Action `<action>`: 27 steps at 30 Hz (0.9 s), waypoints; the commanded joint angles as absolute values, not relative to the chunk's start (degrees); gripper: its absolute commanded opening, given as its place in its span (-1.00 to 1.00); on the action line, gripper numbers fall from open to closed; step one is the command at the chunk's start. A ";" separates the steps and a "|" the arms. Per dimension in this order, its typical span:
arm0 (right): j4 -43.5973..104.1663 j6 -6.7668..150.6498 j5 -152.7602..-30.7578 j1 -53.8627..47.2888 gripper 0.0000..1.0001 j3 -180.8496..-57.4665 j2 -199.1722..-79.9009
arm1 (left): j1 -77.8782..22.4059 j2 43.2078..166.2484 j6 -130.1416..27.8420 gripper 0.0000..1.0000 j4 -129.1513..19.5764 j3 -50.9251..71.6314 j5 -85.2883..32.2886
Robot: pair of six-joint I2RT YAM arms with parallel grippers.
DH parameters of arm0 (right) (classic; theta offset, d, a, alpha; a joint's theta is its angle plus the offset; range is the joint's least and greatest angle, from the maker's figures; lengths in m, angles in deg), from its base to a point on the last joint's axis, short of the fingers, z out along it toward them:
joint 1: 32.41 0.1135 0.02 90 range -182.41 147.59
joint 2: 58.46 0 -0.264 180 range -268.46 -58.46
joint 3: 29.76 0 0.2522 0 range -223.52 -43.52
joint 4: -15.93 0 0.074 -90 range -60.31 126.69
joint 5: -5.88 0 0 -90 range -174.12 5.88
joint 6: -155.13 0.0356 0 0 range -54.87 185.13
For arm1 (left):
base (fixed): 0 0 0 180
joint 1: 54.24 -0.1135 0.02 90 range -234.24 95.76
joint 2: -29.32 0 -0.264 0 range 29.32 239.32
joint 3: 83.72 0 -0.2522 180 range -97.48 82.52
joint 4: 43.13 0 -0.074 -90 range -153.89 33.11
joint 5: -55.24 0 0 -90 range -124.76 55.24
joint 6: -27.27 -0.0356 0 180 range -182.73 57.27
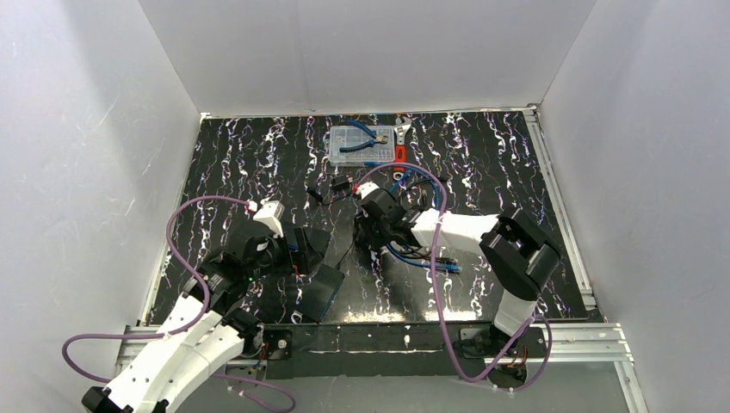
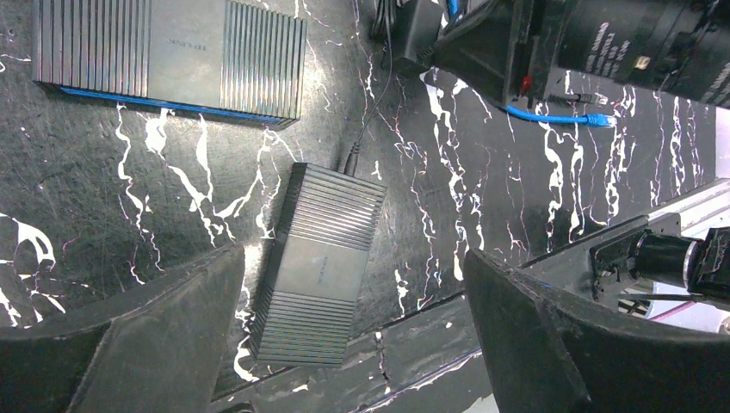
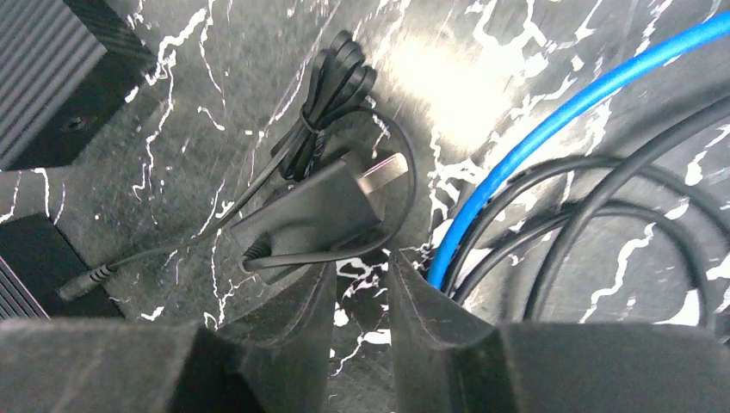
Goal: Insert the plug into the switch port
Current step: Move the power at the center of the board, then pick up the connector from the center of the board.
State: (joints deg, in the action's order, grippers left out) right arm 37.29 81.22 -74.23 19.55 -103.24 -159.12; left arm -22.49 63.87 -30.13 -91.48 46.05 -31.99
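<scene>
1. Left claw point(image 2: 353, 256) spread wide, empty, over the small black box point(image 2: 317, 258) on the near-left tabletop point(image 2: 129, 198).
2. Right claw point(image 3: 360, 262) narrow, gripping nothing.
3. Plug point(image 3: 82, 284) at the box's edge; seating unclear.

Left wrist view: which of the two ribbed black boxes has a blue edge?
The larger box at the top left: a blue strip runs along its lower edge. The smaller box below it is all black.

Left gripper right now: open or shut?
Open. In the left wrist view the left gripper has its fingers wide apart, gripping nothing; the small black box lies on the table, seen between them.
</scene>
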 commanded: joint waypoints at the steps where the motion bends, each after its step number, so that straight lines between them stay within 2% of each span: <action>1: 39.61 76.09 -70.33 18.93 -0.30 -107.99 -156.84 | -22.24 64.29 -30.16 0.96 -91.60 46.25 -32.58; 8: 44.62 72.50 -60.91 17.68 -0.24 -107.00 -147.86 | -22.24 64.99 -29.63 0.97 -91.84 46.27 -33.77; 13: 46.51 75.10 -57.78 14.39 0.14 -103.87 -140.49 | -22.25 66.37 -28.67 0.96 -92.72 45.82 -33.89; 16: 49.27 77.09 -60.33 11.77 0.20 -103.07 -138.19 | -22.24 66.73 -28.96 0.96 -92.62 45.62 -33.92; 21: 51.91 79.39 -65.15 8.10 0.19 -100.69 -137.06 | -22.25 66.74 -29.15 0.96 -91.85 46.00 -33.18; 27: 54.83 81.18 -74.64 5.59 0.19 -102.08 -140.34 | -22.26 67.41 -29.22 0.97 -91.23 46.24 -32.16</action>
State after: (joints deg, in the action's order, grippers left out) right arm 52.30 78.88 -67.99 6.31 -100.30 -138.55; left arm -22.50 67.09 -29.08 -91.64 46.10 -32.69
